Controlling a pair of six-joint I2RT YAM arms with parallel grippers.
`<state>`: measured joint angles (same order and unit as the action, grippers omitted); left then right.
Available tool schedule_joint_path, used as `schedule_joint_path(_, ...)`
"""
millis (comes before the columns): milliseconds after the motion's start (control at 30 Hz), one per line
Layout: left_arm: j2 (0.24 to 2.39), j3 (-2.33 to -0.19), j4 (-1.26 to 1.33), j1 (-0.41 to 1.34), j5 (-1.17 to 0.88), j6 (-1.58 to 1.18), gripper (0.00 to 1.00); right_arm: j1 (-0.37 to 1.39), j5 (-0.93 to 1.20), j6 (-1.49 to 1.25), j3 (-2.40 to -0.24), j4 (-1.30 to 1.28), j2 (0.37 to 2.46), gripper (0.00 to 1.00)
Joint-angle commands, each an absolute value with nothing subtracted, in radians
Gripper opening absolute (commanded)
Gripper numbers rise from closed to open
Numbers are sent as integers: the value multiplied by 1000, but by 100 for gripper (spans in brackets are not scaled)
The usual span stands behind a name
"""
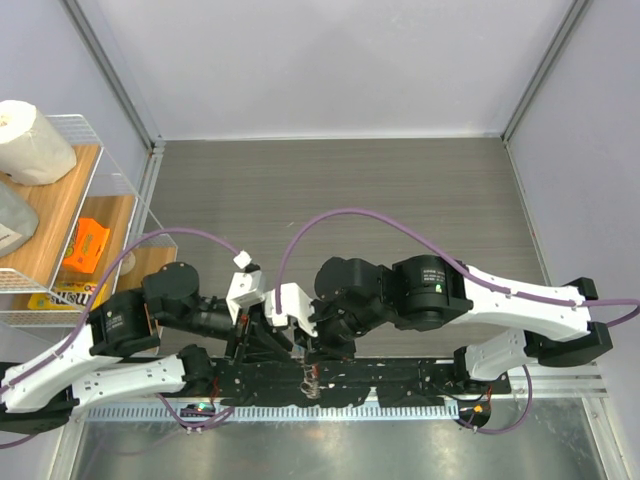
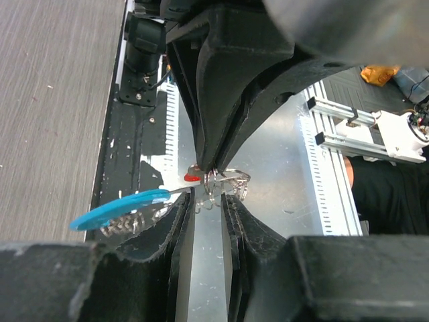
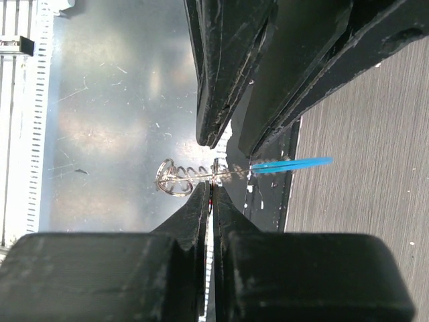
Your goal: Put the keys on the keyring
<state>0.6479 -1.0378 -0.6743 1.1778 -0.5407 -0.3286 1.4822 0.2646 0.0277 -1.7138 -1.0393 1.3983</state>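
Both grippers meet over the black base rail at the near edge. My right gripper is shut on the keyring. Only the key's red head shows, as a sliver between the right pads. The keyring is a silvery loop with coiled rings and a light-blue tag, held level above the rail. My left gripper has its jaws nearly together, with the keyring's loops at their tips. The key's tip meets those loops. In the top view the keyring is a tiny glint below both grippers.
A wire shelf at the left holds a paper roll and an orange item. The wood-grain table stretches behind the arms. A shiny metal plate and slotted rail lie below the grippers.
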Motion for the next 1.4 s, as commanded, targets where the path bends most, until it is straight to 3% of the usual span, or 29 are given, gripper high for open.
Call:
schedule_joint_path(0, 635, -1045, -721, 1178, -564, -318, 28, 1473, 258, 29, -1683, -902, 1310, 6)
schedule_joint_path(300, 583, -1028, -695, 1178, -554, -337, 34, 1471, 270, 14, -1628, -824, 1249, 6)
schedule_joint_path(1367, 586, -1048, -673, 1180, -566, -331, 30, 1439, 314, -40, -1566, -650, 1293, 6)
